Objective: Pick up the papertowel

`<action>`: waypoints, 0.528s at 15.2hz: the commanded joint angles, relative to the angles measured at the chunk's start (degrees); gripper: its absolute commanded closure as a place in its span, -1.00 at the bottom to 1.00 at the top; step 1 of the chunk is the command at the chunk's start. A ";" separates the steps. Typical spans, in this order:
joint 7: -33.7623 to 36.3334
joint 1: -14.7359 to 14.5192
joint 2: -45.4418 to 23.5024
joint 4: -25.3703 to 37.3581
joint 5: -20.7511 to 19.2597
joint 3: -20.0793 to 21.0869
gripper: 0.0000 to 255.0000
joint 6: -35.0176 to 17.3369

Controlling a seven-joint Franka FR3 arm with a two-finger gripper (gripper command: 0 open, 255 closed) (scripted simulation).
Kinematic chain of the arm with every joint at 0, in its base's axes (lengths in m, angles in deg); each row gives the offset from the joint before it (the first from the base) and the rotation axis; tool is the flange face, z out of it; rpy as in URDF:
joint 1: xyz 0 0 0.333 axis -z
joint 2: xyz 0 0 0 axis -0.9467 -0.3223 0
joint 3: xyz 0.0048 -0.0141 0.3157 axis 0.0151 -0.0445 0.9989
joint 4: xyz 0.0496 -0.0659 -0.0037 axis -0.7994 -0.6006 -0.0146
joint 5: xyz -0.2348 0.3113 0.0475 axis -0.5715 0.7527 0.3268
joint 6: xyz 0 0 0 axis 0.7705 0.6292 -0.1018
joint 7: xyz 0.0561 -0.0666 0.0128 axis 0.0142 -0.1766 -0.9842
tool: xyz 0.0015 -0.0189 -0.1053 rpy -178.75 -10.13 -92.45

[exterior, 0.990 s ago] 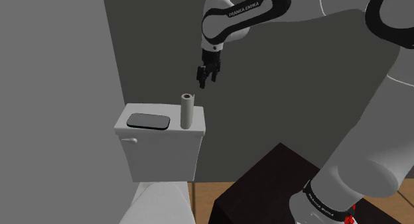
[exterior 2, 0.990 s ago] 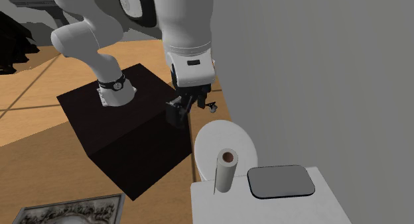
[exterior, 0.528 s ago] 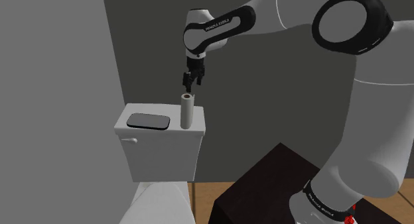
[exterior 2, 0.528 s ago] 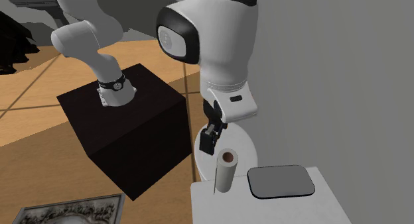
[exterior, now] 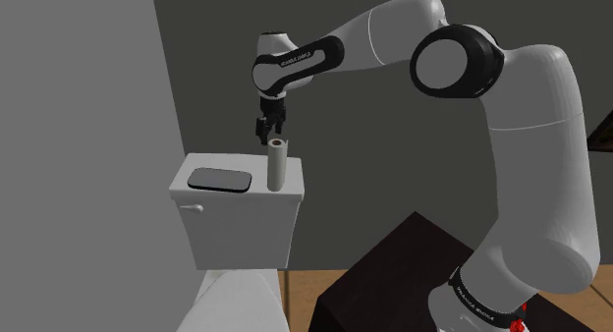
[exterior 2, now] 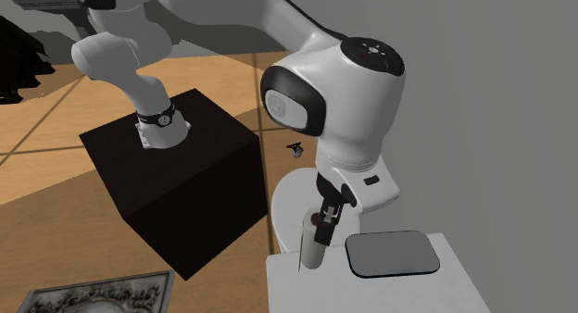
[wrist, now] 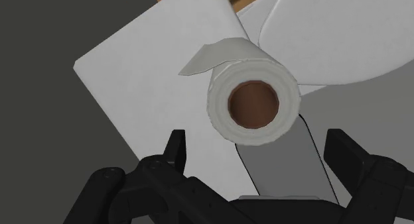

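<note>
Paper towel (exterior: 278, 165) stands upright at the toilet tank lid's (exterior: 231, 194) end on the shoulder view's right, long axis vertical. Gripper (wrist: 260, 148) hangs just above, looking down that axis. Fingers (wrist: 176, 151) spread, roll end-on beyond the gap, untouched. Soft white cylinder, brown core, loose flap. Lid smooth, flat.

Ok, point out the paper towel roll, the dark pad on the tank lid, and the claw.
paper towel roll (exterior: 278, 168), shoulder view, middle of its upright side.
dark pad (exterior 2: 392, 254), second exterior view, centre of its top face.
claw (wrist: 257, 144), wrist view, midway between its open fingertips.
</note>
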 commanded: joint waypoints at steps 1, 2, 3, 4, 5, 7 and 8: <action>-0.07 0.02 -0.95 0.01 -0.07 -0.03 -1.00 -0.97; -0.04 0.02 -1.27 -0.25 -0.10 -0.05 -1.00 -1.56; -0.01 0.01 -1.61 -0.49 -0.13 -0.07 -1.00 -2.14; 0.03 0.01 -1.96 -0.72 -0.16 -0.08 -1.00 -2.72; 0.05 0.00 -2.17 -0.83 -0.18 -0.09 -1.00 -3.04; 0.04 0.02 -2.14 -0.97 -0.18 -0.10 1.00 -3.15; 0.03 0.03 -2.09 -1.08 -0.18 -0.10 1.00 -3.20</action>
